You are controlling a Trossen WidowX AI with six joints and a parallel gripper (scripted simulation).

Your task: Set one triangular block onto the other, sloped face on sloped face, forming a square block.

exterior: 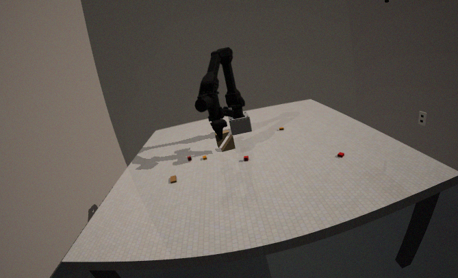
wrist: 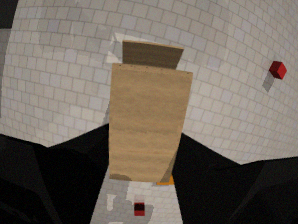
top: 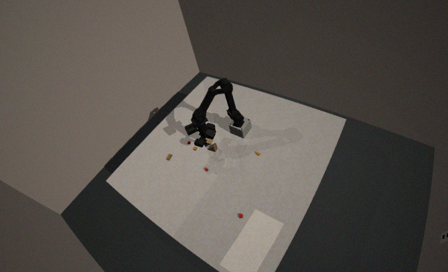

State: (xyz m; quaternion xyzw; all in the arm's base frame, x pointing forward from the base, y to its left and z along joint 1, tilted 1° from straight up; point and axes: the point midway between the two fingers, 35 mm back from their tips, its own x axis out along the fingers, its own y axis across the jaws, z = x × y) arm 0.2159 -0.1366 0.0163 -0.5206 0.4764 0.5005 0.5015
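My gripper [top: 206,140] [exterior: 220,133] [wrist: 141,132] is shut on the upper triangular block [top: 209,140] [exterior: 224,135] [wrist: 149,119], a tan wooden wedge that fills the middle of the wrist view. The lower triangular block [top: 213,147] [exterior: 229,144] [wrist: 152,55] rests on the table [exterior: 292,193] just in front of the robot's base [top: 240,128] [exterior: 240,124]. The held wedge sits low, right over the lower block's slope. I cannot tell whether the two faces touch. In the wrist view only the lower block's far end shows beyond the held wedge.
Small cubes lie scattered around: red ones [top: 189,142] [top: 205,169] [top: 240,215] [exterior: 340,154], orange ones [top: 195,148] [top: 257,153] and a tan one [top: 169,157] [exterior: 172,179]. A pale rectangle [top: 252,241] marks the table's front part.
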